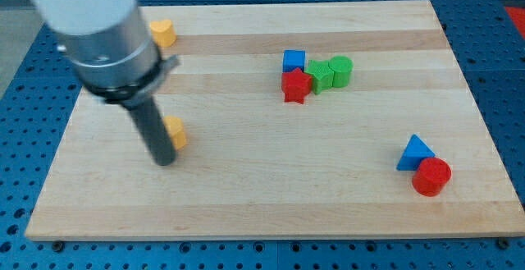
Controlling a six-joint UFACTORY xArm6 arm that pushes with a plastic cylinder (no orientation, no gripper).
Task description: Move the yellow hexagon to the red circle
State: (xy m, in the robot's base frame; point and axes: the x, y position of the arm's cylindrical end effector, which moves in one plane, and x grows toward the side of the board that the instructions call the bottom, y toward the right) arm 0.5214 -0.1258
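Observation:
The yellow hexagon (175,131) lies on the wooden board at the view's left, partly hidden by my rod. My tip (164,161) rests on the board just left of and below the hexagon, touching or nearly touching it. The red circle (431,176) stands far off at the view's lower right, with a blue triangle (415,153) touching its upper left side.
A yellow heart-like block (163,32) sits at the upper left near the board's top edge. A cluster sits at upper middle: blue cube (294,60), red star (296,85), green star (321,75), green cylinder (341,70). The wooden board (271,196) ends in blue pegboard all around.

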